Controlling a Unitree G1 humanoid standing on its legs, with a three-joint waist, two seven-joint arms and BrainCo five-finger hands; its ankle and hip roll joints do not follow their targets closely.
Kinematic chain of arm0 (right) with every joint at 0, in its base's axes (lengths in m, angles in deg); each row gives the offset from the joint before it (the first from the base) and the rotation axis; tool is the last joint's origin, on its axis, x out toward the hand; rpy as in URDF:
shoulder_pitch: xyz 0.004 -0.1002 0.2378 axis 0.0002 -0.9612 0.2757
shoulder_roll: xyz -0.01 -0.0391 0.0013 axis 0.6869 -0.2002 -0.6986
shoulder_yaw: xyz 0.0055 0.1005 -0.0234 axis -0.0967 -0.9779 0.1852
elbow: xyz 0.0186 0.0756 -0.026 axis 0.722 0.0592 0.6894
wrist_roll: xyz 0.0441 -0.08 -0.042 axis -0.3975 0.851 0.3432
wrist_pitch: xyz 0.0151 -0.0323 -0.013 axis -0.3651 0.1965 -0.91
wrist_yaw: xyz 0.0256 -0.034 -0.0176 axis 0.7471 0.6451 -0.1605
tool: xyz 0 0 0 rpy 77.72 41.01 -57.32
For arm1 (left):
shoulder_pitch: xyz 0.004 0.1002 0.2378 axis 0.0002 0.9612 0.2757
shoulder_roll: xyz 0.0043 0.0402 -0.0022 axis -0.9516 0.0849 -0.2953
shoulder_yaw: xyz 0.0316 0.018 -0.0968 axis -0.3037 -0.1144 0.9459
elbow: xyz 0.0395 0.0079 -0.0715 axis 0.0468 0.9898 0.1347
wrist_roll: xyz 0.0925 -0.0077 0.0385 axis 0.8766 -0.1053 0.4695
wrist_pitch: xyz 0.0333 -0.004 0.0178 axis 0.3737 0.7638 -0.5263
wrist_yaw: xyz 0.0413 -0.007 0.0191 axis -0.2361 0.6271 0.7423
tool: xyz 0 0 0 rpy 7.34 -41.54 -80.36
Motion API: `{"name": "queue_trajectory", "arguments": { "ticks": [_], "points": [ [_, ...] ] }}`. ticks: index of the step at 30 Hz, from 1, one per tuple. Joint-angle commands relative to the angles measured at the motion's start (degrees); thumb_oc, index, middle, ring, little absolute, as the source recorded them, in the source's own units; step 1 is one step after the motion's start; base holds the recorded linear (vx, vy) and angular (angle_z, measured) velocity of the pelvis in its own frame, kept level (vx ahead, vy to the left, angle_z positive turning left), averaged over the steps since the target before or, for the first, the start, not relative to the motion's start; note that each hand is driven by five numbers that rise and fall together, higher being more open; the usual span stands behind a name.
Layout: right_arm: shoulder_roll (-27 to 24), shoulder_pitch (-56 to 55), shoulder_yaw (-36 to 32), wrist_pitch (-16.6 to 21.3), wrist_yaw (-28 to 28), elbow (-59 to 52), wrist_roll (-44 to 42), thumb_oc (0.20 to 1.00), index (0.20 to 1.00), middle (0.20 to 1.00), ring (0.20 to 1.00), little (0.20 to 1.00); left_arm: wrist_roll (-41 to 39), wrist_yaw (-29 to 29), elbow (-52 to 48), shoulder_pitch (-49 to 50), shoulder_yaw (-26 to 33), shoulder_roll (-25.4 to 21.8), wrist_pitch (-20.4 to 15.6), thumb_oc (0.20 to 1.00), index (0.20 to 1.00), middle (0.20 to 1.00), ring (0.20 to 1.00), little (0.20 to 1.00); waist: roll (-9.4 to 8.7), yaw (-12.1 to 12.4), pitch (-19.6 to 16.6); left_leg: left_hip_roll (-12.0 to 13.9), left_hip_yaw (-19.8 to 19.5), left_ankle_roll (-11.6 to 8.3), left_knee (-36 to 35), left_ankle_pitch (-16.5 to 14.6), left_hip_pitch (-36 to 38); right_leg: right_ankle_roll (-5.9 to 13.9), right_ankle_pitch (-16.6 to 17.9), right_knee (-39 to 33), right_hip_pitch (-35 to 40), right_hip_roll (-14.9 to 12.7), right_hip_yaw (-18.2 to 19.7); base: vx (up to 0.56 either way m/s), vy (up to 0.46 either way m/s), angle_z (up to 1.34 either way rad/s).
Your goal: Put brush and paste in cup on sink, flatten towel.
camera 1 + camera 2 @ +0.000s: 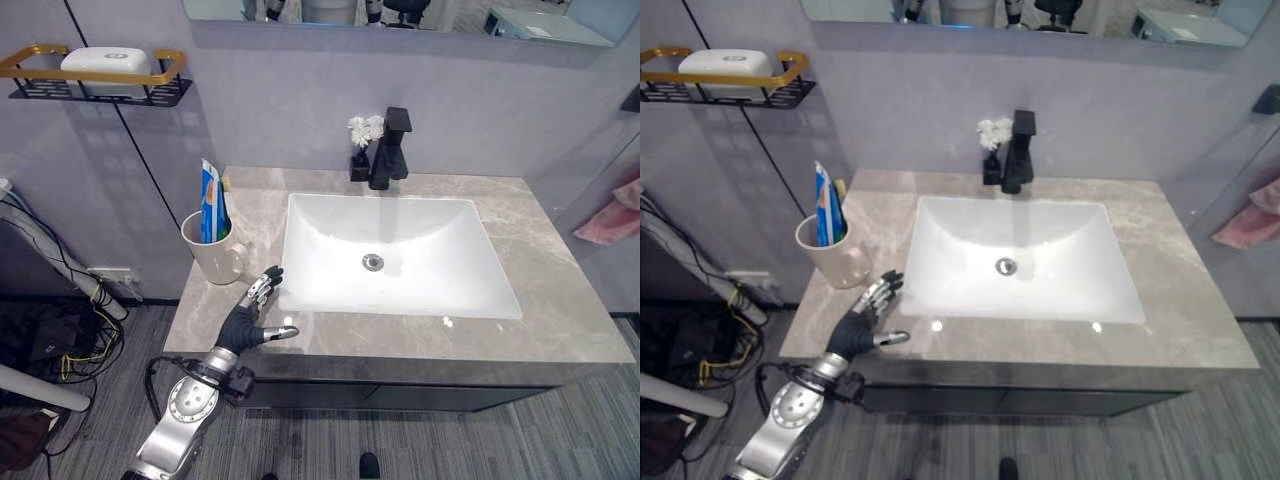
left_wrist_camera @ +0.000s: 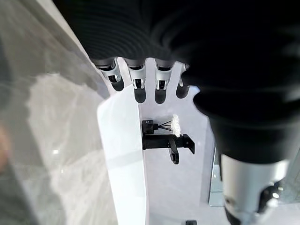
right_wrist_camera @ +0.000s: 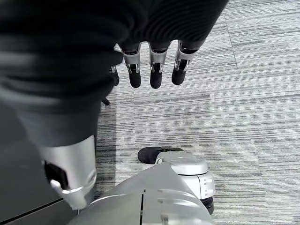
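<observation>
Left robot hand (image 1: 252, 312) hovers over the front left edge of the table (image 1: 540, 270), fingers straight and loosely spread, thumb out to the side, holding nothing; its own wrist view shows the same straight fingers (image 2: 136, 84) above the grey stone. Cup (image 1: 215, 252) stands upright on the table just beyond the fingertips, near but not touching. Paste (image 1: 211, 203) stands upright in the cup, and a thin brush (image 1: 227, 190) handle shows beside it, also in the cup. Sink (image 1: 390, 255) lies just to the right of the hand, fingertips close to its front left corner. Faucet (image 1: 390, 148) and a small vase of white flowers (image 1: 364, 130) stand at the back of the sink, well beyond the hand. Pink towel (image 1: 612, 218) hangs on the wall far to the right, bunched. Right robot hand (image 3: 150, 65) hangs low over the grey striped floor (image 3: 234, 93), fingers straight and relaxed, empty.
</observation>
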Motion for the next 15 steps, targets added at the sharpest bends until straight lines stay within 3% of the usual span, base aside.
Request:
{"name": "queue_trajectory", "arguments": {
  "ticks": [1, 9, 15],
  "points": [
    [0.58, 2.23, 1.32, 0.93, 2.06, 0.44, -1.15, 1.0, 1.0, 1.0, 1.0, 1.0, 2.19, 1.71, -1.98, -5.81, 1.01, 0.28, -2.25, 1.0, 1.0, 1.0, 1.0, 1.0, -1.62, -1.55, 2.84, 0.1, -0.43, 0.19, 0.41, -1.77, -0.31, 1.74, -3.83, 0.46, 4.74, -0.36, -0.49, 0.0, 0.0, 0.0],
    [0.83, 2.79, 2.62, 0.95, 2.53, 0.09, -1.05, 1.0, 1.0, 1.0, 1.0, 1.0, 3.76, 4.55, 0.85, -11.03, -0.89, 2.41, -2.18, 1.0, 1.0, 1.0, 1.0, 1.0, -2.15, -1.95, 3.09, 0.19, -0.29, 0.22, 0.36, -1.59, -1.18, 1.79, -3.41, 0.46, 3.56, -0.12, 0.03, 0.0, -0.002, -0.01],
    [0.66, 3.24, 2.64, 0.76, 2.57, 0.87, -0.81, 1.0, 1.0, 1.0, 1.0, 1.0, 4.1, 3.52, -0.6, -10.73, -0.84, 0.31, -2.43, 1.0, 1.0, 1.0, 1.0, 1.0, -2.21, -1.59, 3.07, 0.23, -0.38, 0.14, 0.27, -1.59, -1.35, 1.81, -3.34, 0.46, 3.53, -0.04, 0.09, 0.0, 0.0, 0.0]
  ]
}}
